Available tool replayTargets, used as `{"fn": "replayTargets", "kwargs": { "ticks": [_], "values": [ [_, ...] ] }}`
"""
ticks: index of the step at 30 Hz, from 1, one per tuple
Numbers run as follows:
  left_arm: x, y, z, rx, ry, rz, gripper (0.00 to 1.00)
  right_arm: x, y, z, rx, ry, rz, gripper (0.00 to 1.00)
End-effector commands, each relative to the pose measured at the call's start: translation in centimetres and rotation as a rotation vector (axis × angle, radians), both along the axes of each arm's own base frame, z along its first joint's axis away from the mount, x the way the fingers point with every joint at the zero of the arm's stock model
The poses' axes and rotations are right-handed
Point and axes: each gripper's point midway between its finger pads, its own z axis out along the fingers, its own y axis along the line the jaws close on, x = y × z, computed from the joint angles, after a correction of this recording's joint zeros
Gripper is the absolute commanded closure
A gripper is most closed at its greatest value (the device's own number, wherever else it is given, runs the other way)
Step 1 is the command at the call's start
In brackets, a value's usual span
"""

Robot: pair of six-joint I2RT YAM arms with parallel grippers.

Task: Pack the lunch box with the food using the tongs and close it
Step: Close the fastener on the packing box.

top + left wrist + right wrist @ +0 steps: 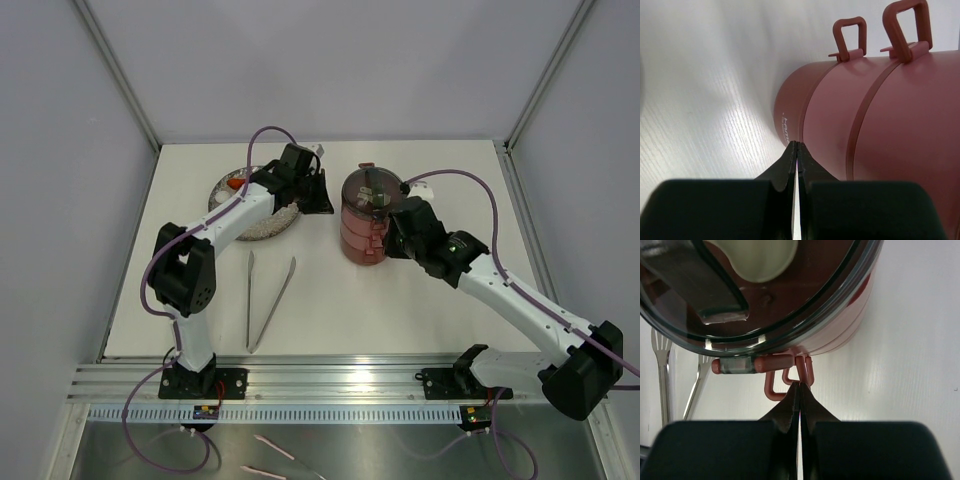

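The left arm rises from its base at the near edge, bends at the elbow and stretches forward and to the right across the grey speckled round plate (265, 228). Its left pincer (325, 200) ends just to the left of the round dark-red metal lunch box (365, 235). The jaws are pressed together with nothing between them. In the left wrist view the left pincer (796, 146) points straight at the side wall of the lunch box (890, 125), the tips right at the lowest tier. Whether they touch it cannot be made out. Two small red loop handles (850, 37) stick out from the tiers on the far side in that view.

The right arm runs out to the right from its base, folds back at the elbow and reaches up and to the left. Its right pincer (390, 230) sits against the right side of the lunch box. It too is fully closed and holds nothing. In the right wrist view the right pincer (800, 386) meets the red loop handles (790, 374) just under the rim of the clear lid (790, 300).

The lunch box (852, 315) stands upright as a stack of tiers on the white worktop (400, 310), between the two pincers. The long silvery metal tongs (265, 300) lie flat on the worktop nearer the arm bases, apart from both pincers. A small orange piece of food (236, 183) rests on the plate.
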Motion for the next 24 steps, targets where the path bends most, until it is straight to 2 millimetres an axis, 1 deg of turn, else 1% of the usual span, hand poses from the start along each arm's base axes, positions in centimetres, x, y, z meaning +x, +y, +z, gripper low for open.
{"fn": "replayTargets", "kwargs": {
  "ticks": [1, 3, 5, 8, 11, 12, 14, 17, 20, 24],
  "values": [
    [0.4, 0.2, 1.8, -0.020, -0.056, 0.002, 1.00, 0.6, -0.8, 1.1, 0.011, -0.045, -0.076, 1.00],
    [0.4, 0.3, 1.8, -0.019, -0.054, 0.004, 1.00, 0.8, -2.0, 1.4, -0.007, -0.064, -0.136, 1.00],
    [0.3, 0.2, 1.6, -0.020, -0.049, 0.003, 1.00, 0.8, -3.0, 1.1, -0.039, -0.058, -0.186, 1.00],
    [0.3, 0.0, 1.5, -0.027, -0.045, -0.002, 1.00, 0.7, -3.4, 0.0, -0.079, -0.028, -0.198, 1.00],
    [0.3, -0.2, 1.4, -0.036, -0.038, -0.004, 1.00, 1.0, -2.6, -1.1, -0.089, 0.003, -0.171, 1.00],
    [0.3, -0.3, 1.4, -0.038, -0.038, -0.006, 1.00, 1.1, -2.4, -1.1, -0.088, 0.003, -0.158, 1.00],
    [0.3, -0.3, 1.4, -0.041, -0.036, -0.007, 1.00, 1.3, -1.3, -0.9, -0.059, -0.002, -0.121, 1.00],
    [0.3, -0.4, 1.4, -0.047, -0.035, -0.008, 1.00, 1.6, -0.2, -0.5, -0.031, -0.011, -0.078, 1.00],
    [0.3, -0.6, 1.5, -0.049, -0.037, -0.011, 1.00, 1.7, 0.4, -0.3, -0.020, -0.012, -0.052, 1.00],
    [0.4, -0.6, 1.2, -0.049, -0.033, -0.009, 1.00, 1.6, 0.6, 0.0, -0.010, -0.020, -0.045, 1.00]
  ]
}}
